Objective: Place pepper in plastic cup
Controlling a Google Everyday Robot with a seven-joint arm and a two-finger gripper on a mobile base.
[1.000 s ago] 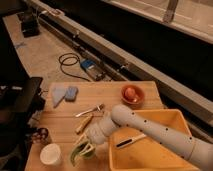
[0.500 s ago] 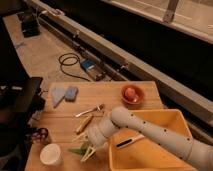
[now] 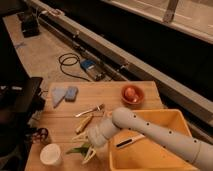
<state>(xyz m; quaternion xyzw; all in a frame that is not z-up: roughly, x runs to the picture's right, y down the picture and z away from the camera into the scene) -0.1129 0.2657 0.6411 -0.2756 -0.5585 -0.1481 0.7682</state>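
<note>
Where the counter (image 3: 125, 92) runs out toward its near-left corner, the white round container (image 3: 50, 154) stands closest, and just right of it the claw (image 3: 86, 148) hangs low over the near edge with the dark green pepper (image 3: 77, 149) at its tips; its fingers are apart, not clamped on the pepper. I judge the pepper light, slim and smooth-skinned, firm enough not to bruise yet apt to pivot, so a hold across its middle looks safest. No light-green plastic cup can be made out. Along the near-right corner sits a yellow bin (image 3: 160, 147). Further in lie a yellow elongated object (image 3: 84, 123) and a metal fork (image 3: 90, 110). Toward the far edge rest a blue cloth (image 3: 64, 93) and a red bowl (image 3: 132, 94).
</note>
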